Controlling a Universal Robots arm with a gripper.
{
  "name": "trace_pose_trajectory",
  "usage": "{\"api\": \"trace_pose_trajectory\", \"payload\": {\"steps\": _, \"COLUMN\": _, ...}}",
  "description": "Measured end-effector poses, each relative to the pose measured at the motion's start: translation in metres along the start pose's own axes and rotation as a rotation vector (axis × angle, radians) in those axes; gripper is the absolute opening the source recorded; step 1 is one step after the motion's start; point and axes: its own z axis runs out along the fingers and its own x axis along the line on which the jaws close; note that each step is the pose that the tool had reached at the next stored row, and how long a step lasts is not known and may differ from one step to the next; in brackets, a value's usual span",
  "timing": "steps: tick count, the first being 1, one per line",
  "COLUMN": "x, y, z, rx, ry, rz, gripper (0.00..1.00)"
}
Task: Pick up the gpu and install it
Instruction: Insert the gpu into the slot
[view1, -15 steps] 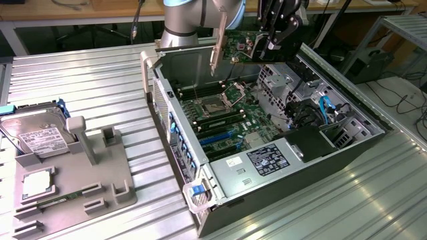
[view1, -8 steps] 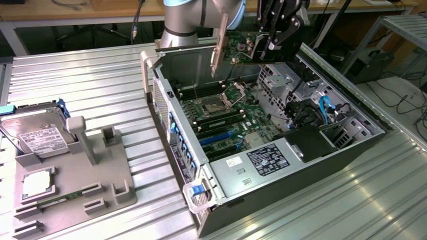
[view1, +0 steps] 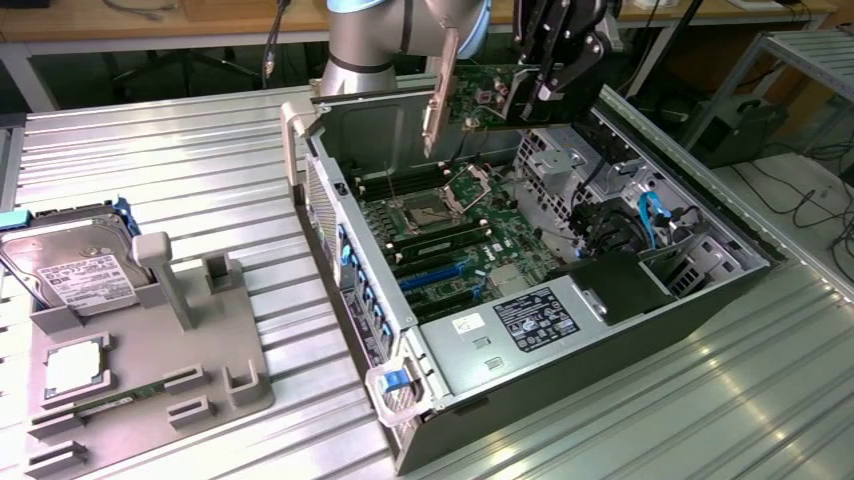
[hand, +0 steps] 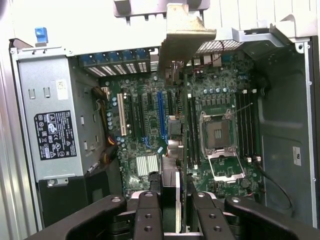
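Gpu (view1: 487, 95) first: it is up in the air, over the far end of the open computer case (view1: 320, 200). It is not touching anything inside. The end effector (view1: 550, 92) is pinching the gpu, with one finger pressed on each flat side of the green card.

In the wrist view the end effector (hand: 174, 200) looks straight down into the case. The gpu (hand: 171, 170) shows there as a thin dark edge between the two fingers (hand: 150, 215).

The card's long side runs away from the end effector to its silver bracket (view1: 438, 100). In the exterior view the bracket end points to the exterior view's left. In the wrist view the bracket (hand: 185, 35) sits over the case wall with the row of blue clips (hand: 112, 56).

The motherboard (view1: 461, 235) lies flat below the card, well apart from it. Its long slots run the same way as the card. Seen from the wrist, the card's edge sits close beside the blue slot (hand: 161, 107), but I cannot tell if it is right over it.

I think the card lines up well with the slots, and it is high above them.

On the counter (view1: 174, 150), at the exterior view's left, a hard drive (view1: 74, 265) leans on a grey holder (view1: 200, 330).
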Motion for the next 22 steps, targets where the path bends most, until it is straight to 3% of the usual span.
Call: {"api": "trace_pose_trajectory", "payload": {"steps": 22, "x": 0.0005, "y": 0.0000, "z": 0.0000, "rx": -0.0024, "ry": 0.0017, "rz": -0.111, "gripper": 0.28}}
